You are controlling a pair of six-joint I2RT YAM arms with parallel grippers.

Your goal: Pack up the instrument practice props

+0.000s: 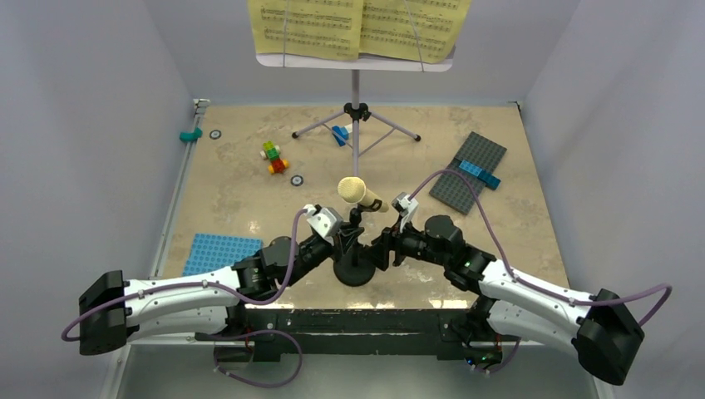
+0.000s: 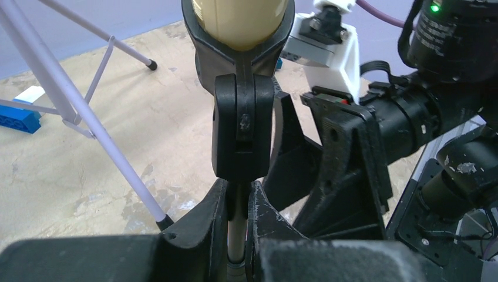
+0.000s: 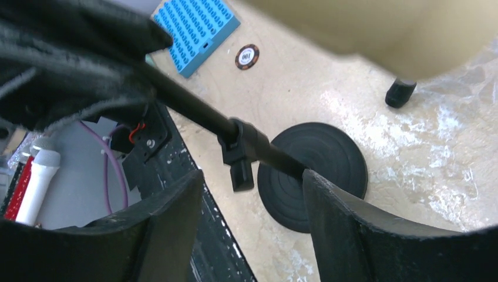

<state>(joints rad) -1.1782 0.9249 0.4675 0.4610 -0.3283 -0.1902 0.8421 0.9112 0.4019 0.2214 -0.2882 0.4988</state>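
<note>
On the tan table (image 1: 241,195), bottom middle, the left gripper (image 2: 238,226) pinches the mic stand (image 1: 356,271), the right gripper (image 3: 252,185) gapes just short of it; next, probably, close the right gripper on the stand.

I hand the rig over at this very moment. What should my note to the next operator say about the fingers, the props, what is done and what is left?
Left gripper: fingers shut on the thin pole of the mic stand, just under its clip.
Right gripper: open, fingertips just short of the same pole, not gripping it.
Props: the cream microphone sits in the stand's clip. The yellow sheet-music pages rest on the music stand, upright at the far edge.
Done: nothing packed, as far as the views show.
Left: microphone, mic stand, pages and music stand.
</note>
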